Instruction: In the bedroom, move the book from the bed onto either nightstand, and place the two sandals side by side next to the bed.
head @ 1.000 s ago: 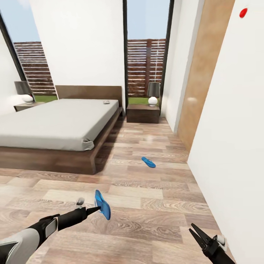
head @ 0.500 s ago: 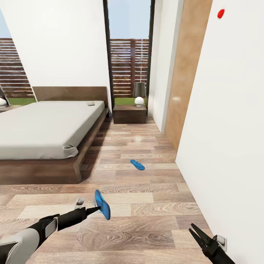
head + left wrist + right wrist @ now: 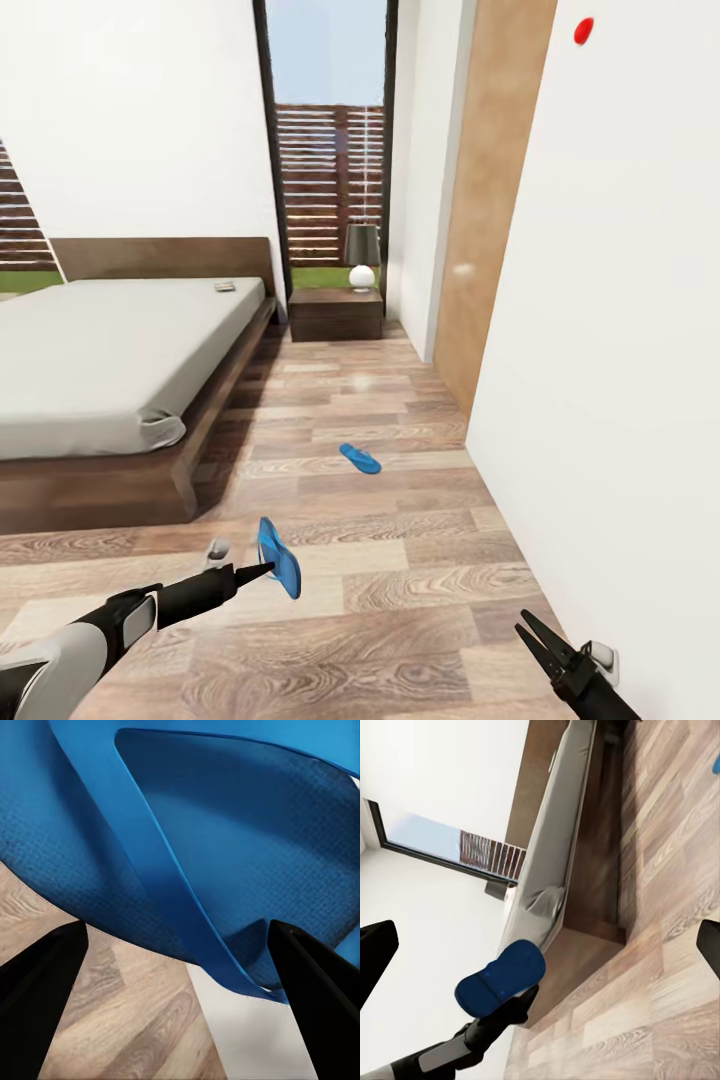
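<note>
Everything in the head view has slid toward the left edge compared with a second ago, so that's the camera swinging right, not the furniture moving; the left-hand nightstand and lamp have dropped out of frame. Both arms sit in the same spots as before.

Left gripper [image 3: 268, 570] pinches a flat bright blue sandal with thin straps [image 3: 279, 557], holding it on edge above the grey-brown wood-plank floor [image 3: 400, 560] at lower left of centre. In the left wrist view that sandal [image 3: 225, 847] sits between the two dark fingers [image 3: 311, 1001]. Right gripper [image 3: 534, 636] hangs in the lower right corner, jaws spread, nothing in them.

Second blue sandal [image 3: 359, 458] lies flat on the floor mid-frame, well apart from the low bed with the light-grey mattress and dark wooden frame [image 3: 100, 350] at left. A small thin book [image 3: 225, 287] rests on the mattress near the headboard. Dark-brown two-drawer nightstand [image 3: 336, 315] stands just beside the bed, carrying a dark-shaded, white-based lamp [image 3: 362, 257].
</note>
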